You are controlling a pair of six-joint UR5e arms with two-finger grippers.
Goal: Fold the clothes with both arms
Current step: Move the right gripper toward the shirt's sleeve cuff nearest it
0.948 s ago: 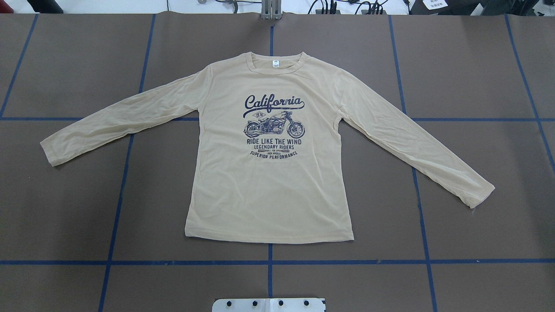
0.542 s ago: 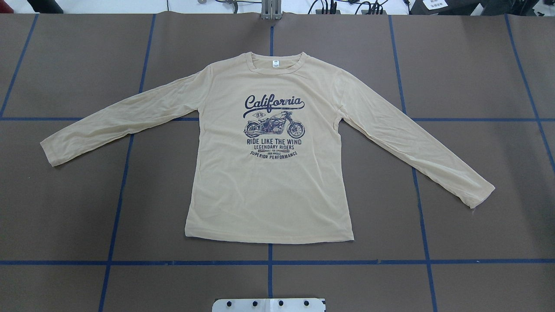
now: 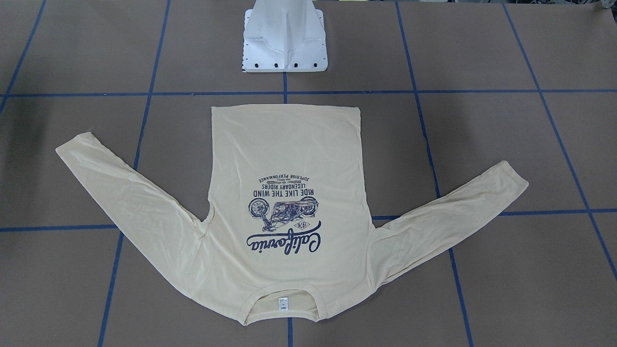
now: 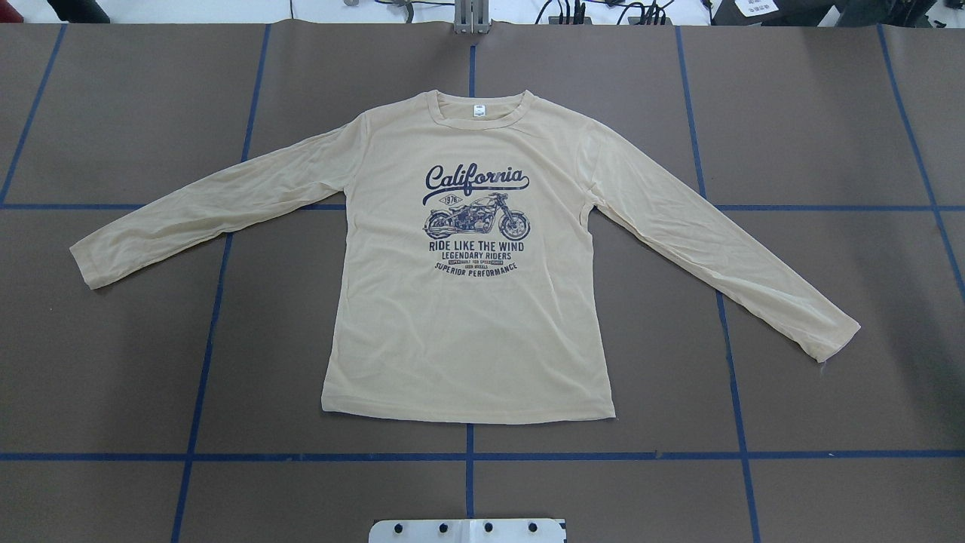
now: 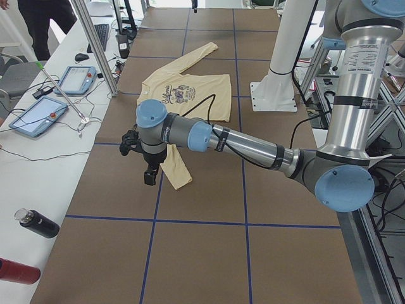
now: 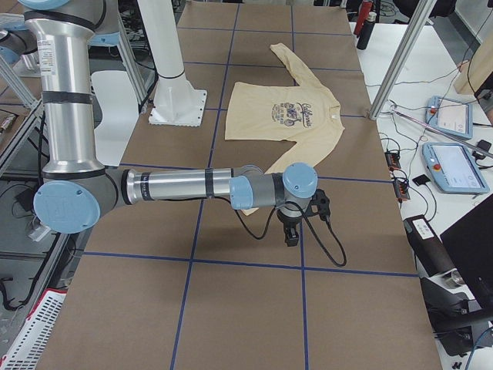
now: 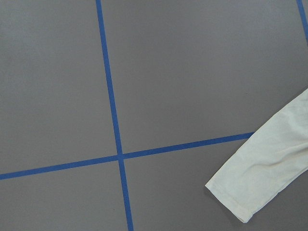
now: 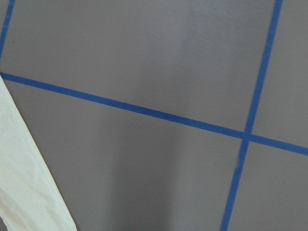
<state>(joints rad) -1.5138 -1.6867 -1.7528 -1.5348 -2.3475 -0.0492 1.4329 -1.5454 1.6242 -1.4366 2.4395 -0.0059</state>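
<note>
The clothes are one cream-yellow long-sleeved T-shirt (image 4: 467, 339) lying flat and print side up on the brown table, both sleeves spread outward. Its neck label (image 3: 283, 303) faces away from the robot base. Neither arm enters the overhead or front-facing view. In the exterior left view the left arm (image 5: 247, 144) reaches out low, and its left gripper (image 5: 150, 176) hangs just beside the left sleeve cuff (image 5: 180, 180). That cuff (image 7: 240, 202) shows in the left wrist view. The right arm (image 6: 177, 185) holds the right gripper (image 6: 291, 235) near the right sleeve (image 8: 24, 192). I cannot tell whether either gripper is open or shut.
Blue tape lines (image 4: 467, 456) divide the table into squares. The white pedestal base (image 3: 284, 43) stands behind the shirt's hem. Side benches hold teach pendants (image 5: 35, 117), (image 6: 454, 166), cables and bottles (image 5: 38, 223). Metal posts (image 5: 95, 47) stand at the table's edge.
</note>
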